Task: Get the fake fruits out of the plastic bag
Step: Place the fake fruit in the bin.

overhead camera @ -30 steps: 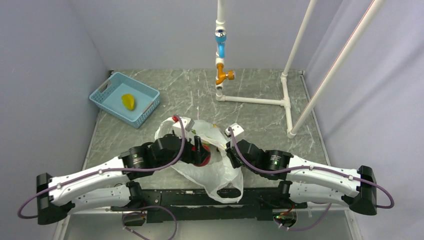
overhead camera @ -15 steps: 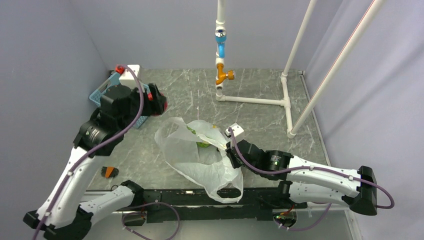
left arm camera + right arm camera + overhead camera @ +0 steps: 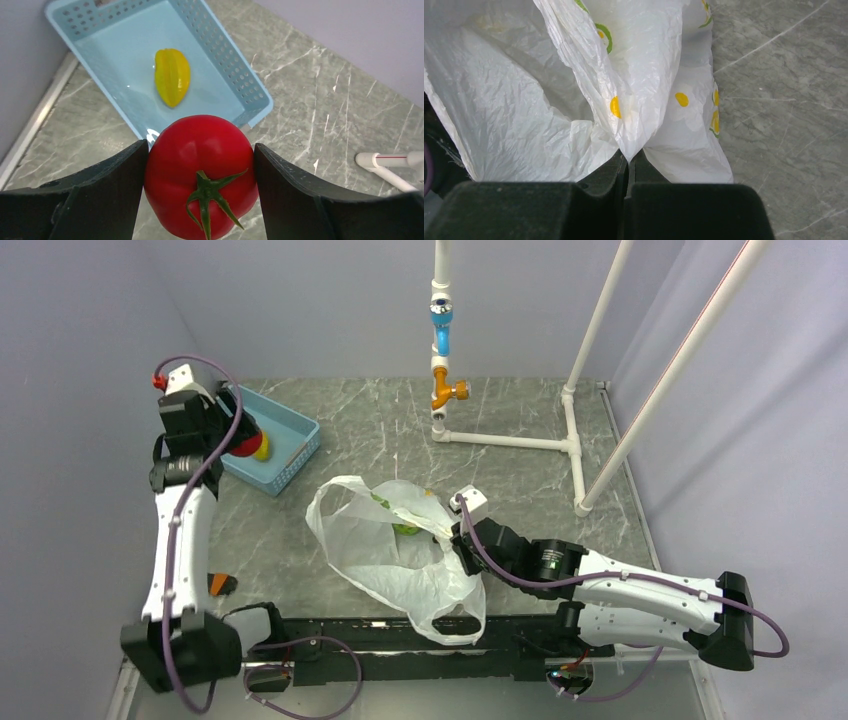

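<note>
My left gripper (image 3: 200,170) is shut on the red round fruit (image 3: 201,172), a tomato with a green stem; it hangs above the near corner of the blue basket (image 3: 235,85). In the top view the red fruit (image 3: 243,444) is at the basket's (image 3: 290,430) left side. The yellow oblong fruit (image 3: 172,76) lies in the basket. My right gripper (image 3: 628,162) is shut on a fold of the plastic bag (image 3: 644,85). The bag (image 3: 390,560) lies open at the table's middle, a green fruit (image 3: 405,530) showing inside. The purple-black bunch is hidden.
A white pipe frame (image 3: 520,440) with a blue and orange valve (image 3: 442,360) stands at the back. A tall pipe post (image 3: 590,505) rises at the right. A small orange and black object (image 3: 220,584) lies at the table's left front.
My left arm lifted the red fruit out of the bag, swung it left and back, and now holds it over the basket. The bag has opened wider. The right arm has stayed put.
</note>
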